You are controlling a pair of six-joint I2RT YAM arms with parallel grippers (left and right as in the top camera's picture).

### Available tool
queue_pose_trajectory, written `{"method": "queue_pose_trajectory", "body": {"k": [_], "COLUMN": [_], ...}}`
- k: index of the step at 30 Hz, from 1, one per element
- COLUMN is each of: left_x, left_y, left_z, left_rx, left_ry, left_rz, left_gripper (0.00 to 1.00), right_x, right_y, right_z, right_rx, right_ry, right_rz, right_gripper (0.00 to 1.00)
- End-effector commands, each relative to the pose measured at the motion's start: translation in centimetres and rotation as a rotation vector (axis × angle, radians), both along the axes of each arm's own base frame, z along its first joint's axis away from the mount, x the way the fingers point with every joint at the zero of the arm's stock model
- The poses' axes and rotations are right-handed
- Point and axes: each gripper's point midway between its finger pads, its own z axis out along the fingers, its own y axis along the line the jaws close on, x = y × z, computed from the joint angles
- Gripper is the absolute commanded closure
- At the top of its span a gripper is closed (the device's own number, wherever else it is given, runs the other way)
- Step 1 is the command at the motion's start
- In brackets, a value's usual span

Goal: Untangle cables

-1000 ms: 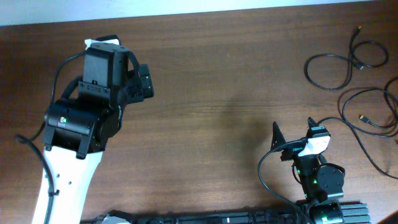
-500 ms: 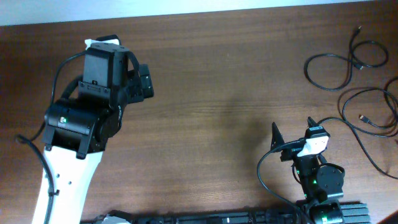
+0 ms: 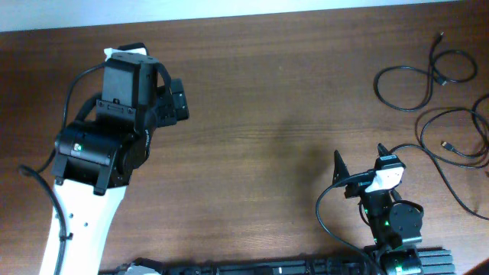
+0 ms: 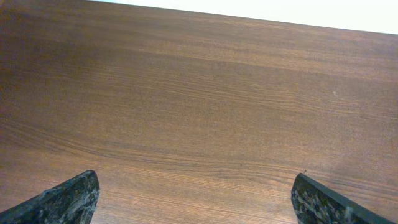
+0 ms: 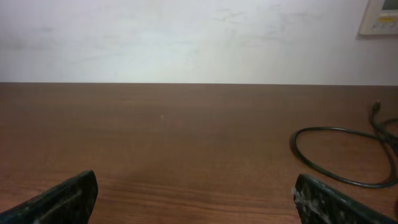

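Brown wood grain covers the whole flat table [image 3: 260, 114], and most of it is bare. The thin black cables [image 3: 397, 69] with small plug ends lie in loose loops at the far right corner, partly running out of the overhead picture. They are well apart from the left arm.

The left gripper [image 4: 193, 186] hangs over bare wood at the far left with its jaws spread wide and nothing between them. The right gripper [image 5: 194, 185] is low at the near right, also wide open and empty.

I judge that the work is at its reaching step, since no cable is held. The next move calls for the right arm to travel right and away, then pinch one strand only.

The overhead view shows several loops crossing. The right wrist view shows only one loop [image 5: 329, 129], and the left wrist view shows no cable. Whether a real knot is there, I cannot tell.
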Motion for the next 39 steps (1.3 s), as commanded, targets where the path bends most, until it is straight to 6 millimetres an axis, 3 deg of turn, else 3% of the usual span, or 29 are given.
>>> {"method": "queue_pose_trajectory", "body": {"k": [1,8,14,19,26,30,34,38,39], "left_x": [-0.7,-1.2,-1.8,-3.6,-7.9,-8.5,-8.2,-8.4,-8.4], "left_y": [0.6,0.9,1.0,1.9,4.9,5.6,5.3,4.0,3.6], "left_z": [0.2,-2.0,-6.3,-6.3,-7.8,-8.5,-12.1,-17.2,-17.2], "left_rx": [0.011,-0.023,-0.138,-0.234,-0.331,-0.309,-0.240,-0.075,-0.037], "left_ry": [0.009,-0.099,-0.419,-0.721,-1.085,-1.071,-0.919,-0.699,-0.699], "left_rz": [0.019,0.024,0.023,0.039,0.118,0.123,0.053,-0.127,-0.179], "left_gripper": [0.01,0.01,0.01,0.01,0.01,0.01,0.01,0.01,0.01], "right_x": [-0.1,-0.1,-0.1,-0.1,-0.1,-0.1,-0.1,-0.1,-0.1], "right_y": [0.3,0.3,0.3,0.3,0.3,0.3,0.3,0.3,0.3], "right_z": [-0.1,-0.1,-0.1,-0.1,-0.1,-0.1,-0.1,-0.1,-0.1], "right_rx": [-0.010,-0.010,-0.010,-0.010,-0.010,-0.010,-0.010,-0.010,-0.010], "right_ry": [-0.004,-0.004,-0.004,-0.004,-0.004,-0.004,-0.004,-0.004,-0.004], "right_rz": [0.013,0.013,0.013,0.013,0.013,0.013,0.013,0.013,0.013], "right_gripper": [0.00,0.00,0.00,0.00,0.00,0.00,0.00,0.00,0.00]}}
